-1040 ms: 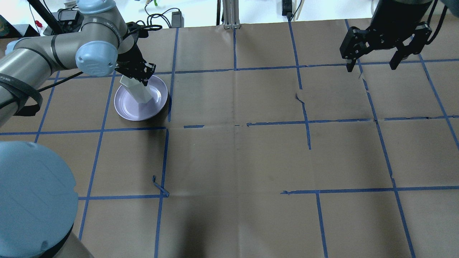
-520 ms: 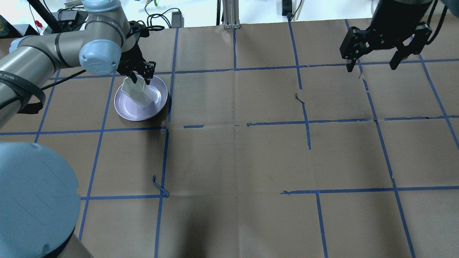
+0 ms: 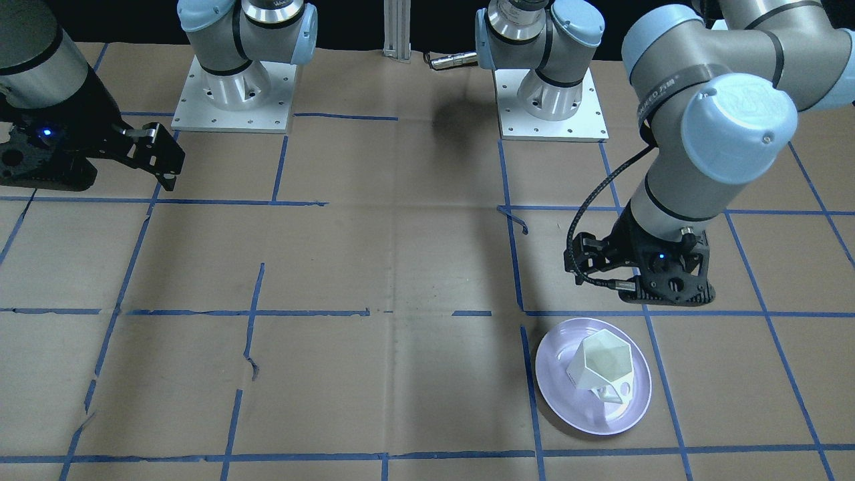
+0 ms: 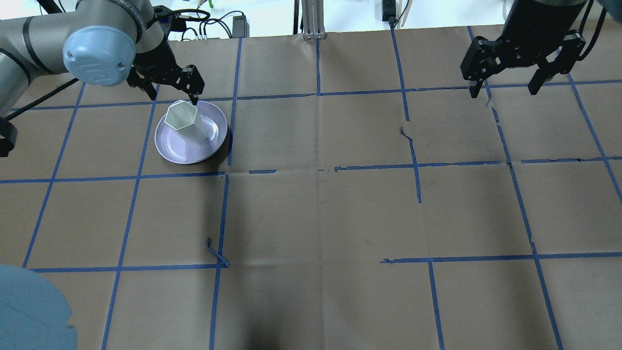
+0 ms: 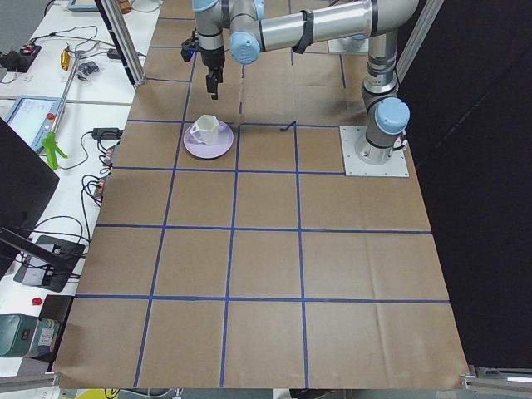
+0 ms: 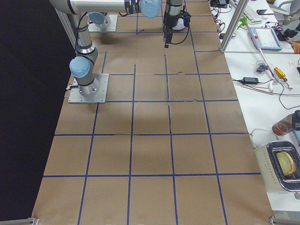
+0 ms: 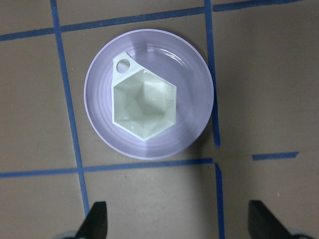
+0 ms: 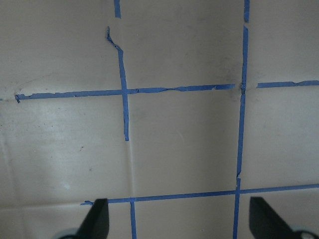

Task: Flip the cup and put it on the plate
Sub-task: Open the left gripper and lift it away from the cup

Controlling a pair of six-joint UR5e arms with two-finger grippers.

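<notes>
So our left gripper (image 4: 167,88) has let go and backed up off the small white faceted mug (image 4: 183,121), which now stands rim-up on the round pale lavender plate (image 4: 167,151). Looks basically done to us. Its jaws are spread wide and empty, pointing down just behind the plate. The right gripper (image 4: 504,82) hangs wide open too, well apart.

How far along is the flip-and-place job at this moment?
Done, it seems: the cup stands upright, mouth up, on the plate. In hand: nothing. The left gripper is open and clear of the cup, and the right gripper is open, far off to the other side. Left: probably only pulling the left arm away.
</notes>
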